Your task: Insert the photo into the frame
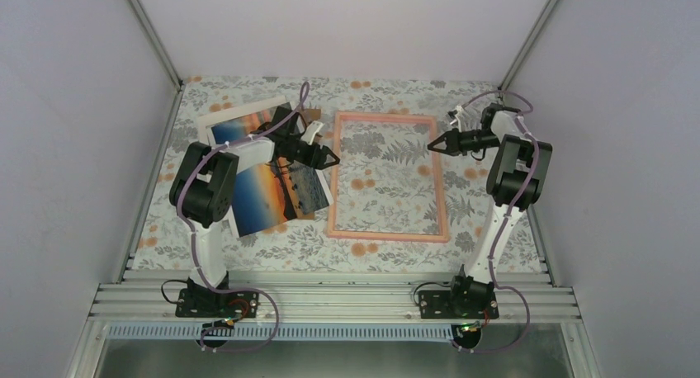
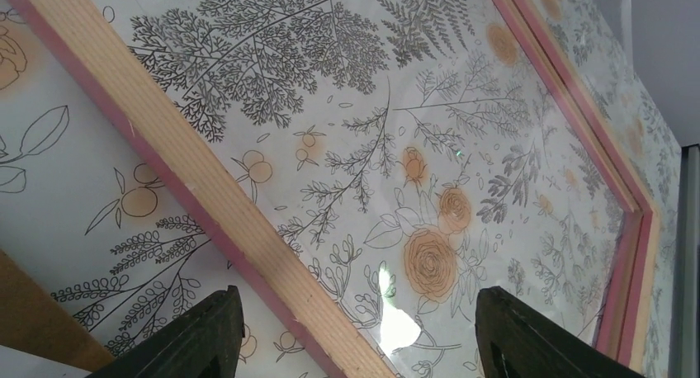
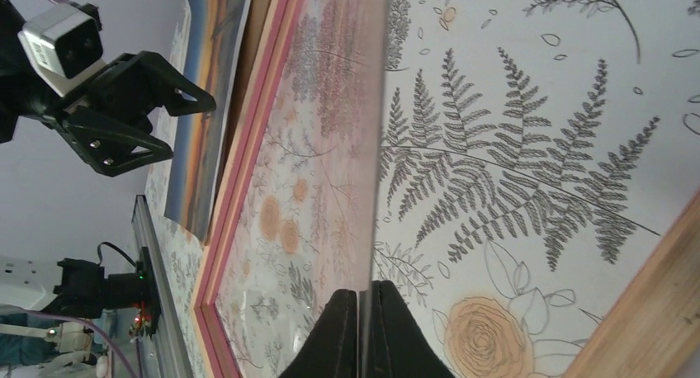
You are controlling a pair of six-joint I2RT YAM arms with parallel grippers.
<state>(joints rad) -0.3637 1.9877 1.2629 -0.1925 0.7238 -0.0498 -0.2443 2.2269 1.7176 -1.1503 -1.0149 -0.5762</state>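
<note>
Lying at nine o'clock of the frame [image 1: 388, 233] on a brown board [image 2: 33, 320], the photo [image 1: 264, 196]: light, limp, crease-prone paper, best taken by its white border; left gripper [image 1: 333, 157] spread, empty; right gripper [image 1: 431, 145] apparently pinching a clear pane [image 3: 330, 106].

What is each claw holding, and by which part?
Right claw pinches the edge of a thin clear sheet above the frame. Left claw is open, holding nothing.
</note>
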